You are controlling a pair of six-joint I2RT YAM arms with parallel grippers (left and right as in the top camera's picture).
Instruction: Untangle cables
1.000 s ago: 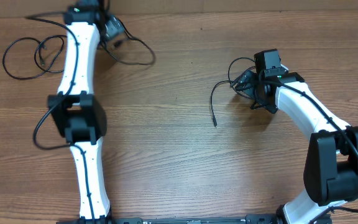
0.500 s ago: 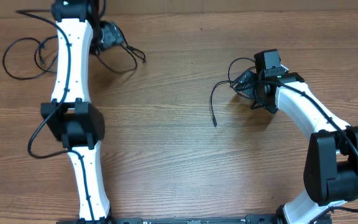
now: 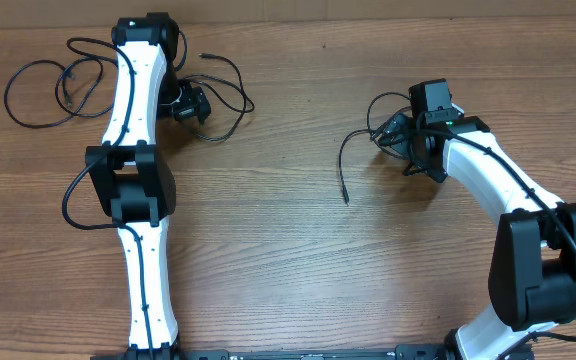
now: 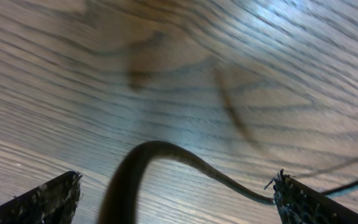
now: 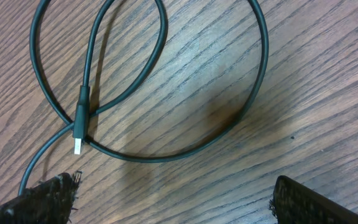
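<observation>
Since the earlier frames, the left end effector [image 3: 190, 105] has been drawn back from the far edge of the bench [image 3: 288, 260], and the middle cable [image 3: 230, 88] beside it has been spread into a wider loop. The right arm is seen unmoved.

From overhead, the left cable [image 3: 30, 92] is laid in loose loops at the far left corner and is partly hidden by the white left arm [image 3: 133, 100], which crosses over it. The right cable [image 3: 353, 150] is curled by the right end effector [image 3: 400, 148] toward the far right, its tail trailing toward the bench's middle.

At the left wrist, the left end effector [image 4: 176, 202] is held wide open with nothing gripped. The middle cable [image 4: 154, 152] is seen blurred, arched between the fingertips.

At the right wrist, the right end effector [image 5: 179, 199] is likewise spread fully and empty. Beyond it the right cable [image 5: 166, 155] is looped on the wood, and its plug tip [image 5: 78, 121] is laid across the loop.
</observation>
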